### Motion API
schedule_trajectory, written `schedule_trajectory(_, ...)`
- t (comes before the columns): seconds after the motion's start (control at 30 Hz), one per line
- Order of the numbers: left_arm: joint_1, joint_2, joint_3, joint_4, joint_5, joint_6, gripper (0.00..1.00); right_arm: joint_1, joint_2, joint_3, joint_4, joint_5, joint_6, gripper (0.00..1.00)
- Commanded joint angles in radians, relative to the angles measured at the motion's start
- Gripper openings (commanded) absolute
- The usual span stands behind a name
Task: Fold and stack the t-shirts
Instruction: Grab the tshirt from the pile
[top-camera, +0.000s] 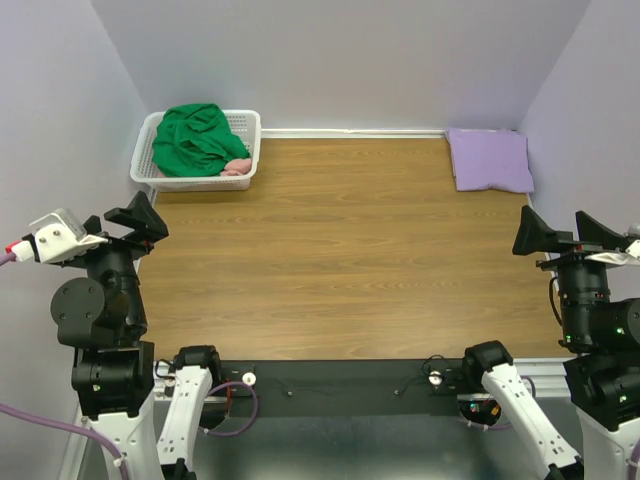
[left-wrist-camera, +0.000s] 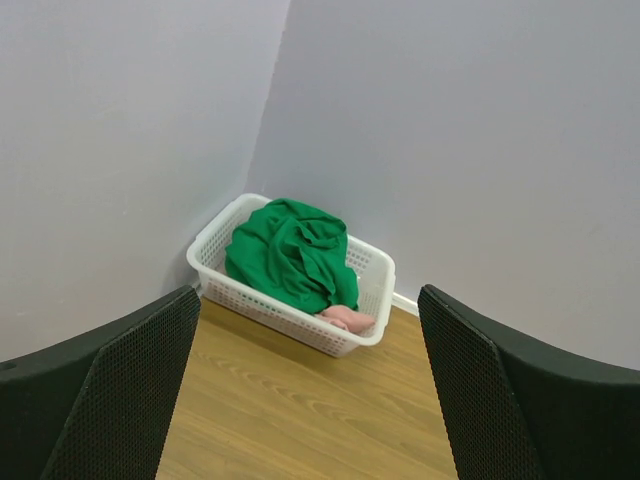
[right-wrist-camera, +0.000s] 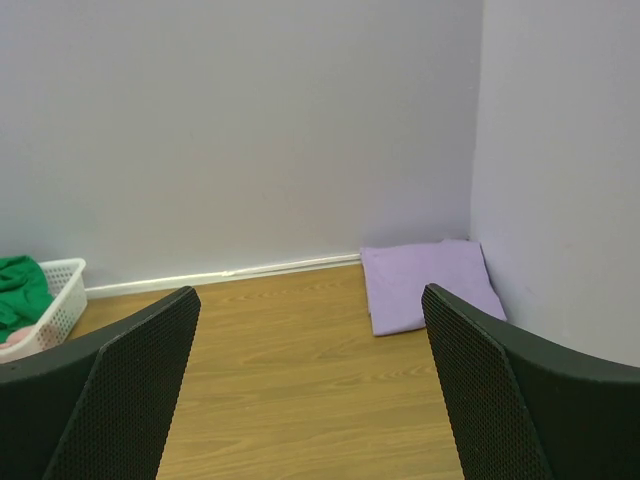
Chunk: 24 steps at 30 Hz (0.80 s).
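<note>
At the far left corner of the table (top-camera: 340, 260), item one: a white lattice basket (top-camera: 190, 183), set close into the corner of the walls (top-camera: 350, 60).

Item two, inside it: the green t-shirt (top-camera: 195, 140), crumpled in a heap that rose above the rim.

Item three: the pink t-shirt (top-camera: 238, 167), mostly buried under the green one, with only a small fold showing at the basket's near right corner.

Item four, at the far right corner: the lavender t-shirt (top-camera: 490, 160), folded flat into a rectangle on the wood, its edges near the back and side walls.

Item five: the left gripper (top-camera: 145, 222), up at the left edge of the table, jaws spread wide, nothing between them.

Item six: the right gripper (top-camera: 560, 228), up at the right edge, likewise spread and holding nothing. Both stood well apart from all three shirts.

Notes on coverage:
- **Overhead camera:** only this one gave me the basket and the lavender shirt whole in one picture.
- **Left wrist camera:** it looked between its jaws straight at the basket. It gave my clearest sight of the green heap's folds and the pink fold beneath. The lavender shirt lay outside it.
- **Right wrist camera:** it showed the lavender shirt beyond the tip of its right jaw. It caught the basket only as a sliver at the left border, with a strip of green and a pale pinkish scrap below it.
</note>
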Motion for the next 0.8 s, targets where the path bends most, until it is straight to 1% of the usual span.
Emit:
schedule_trajectory(0.0,-0.007,-0.008,-0.031,-0.014,-0.009,0.008,0.98,0.012,-0.018,-0.011,-0.018,0.016,-0.015,1.00)
schedule_trajectory(0.23,-0.006,0.027,-0.069,0.052,-0.001,-0.004,0.98,0.014,-0.020,-0.037,-0.018,-0.039,0.018,1.00)
schedule_trajectory(0.37,-0.006,0.084,-0.115,0.110,-0.005,-0.001,0.98,0.014,-0.003,-0.056,-0.018,-0.056,0.037,1.00)
schedule_trajectory(0.47,-0.006,0.169,-0.158,0.179,-0.012,-0.019,0.98,0.014,0.032,-0.060,-0.018,-0.066,0.057,1.00)
schedule_trajectory(0.5,-0.006,0.221,-0.169,0.225,-0.010,-0.036,0.98,0.014,0.054,-0.060,-0.020,-0.083,0.067,1.00)
schedule_trajectory(0.57,-0.006,0.286,-0.180,0.265,-0.007,-0.054,0.98,0.014,0.077,-0.062,-0.020,-0.105,0.078,1.00)
schedule_trajectory(0.6,-0.006,0.365,-0.175,0.277,-0.006,-0.062,0.98,0.014,0.085,-0.066,-0.020,-0.129,0.084,1.00)
schedule_trajectory(0.63,-0.006,0.408,-0.166,0.294,-0.012,-0.080,0.98,0.014,0.092,-0.071,-0.018,-0.141,0.089,1.00)
schedule_trajectory(0.67,-0.006,0.503,-0.134,0.299,-0.013,-0.088,0.98,0.014,0.105,-0.080,-0.018,-0.157,0.097,1.00)
schedule_trajectory(0.77,-0.006,0.657,-0.027,0.296,-0.033,-0.110,0.98,0.014,0.134,-0.097,-0.018,-0.154,0.121,1.00)
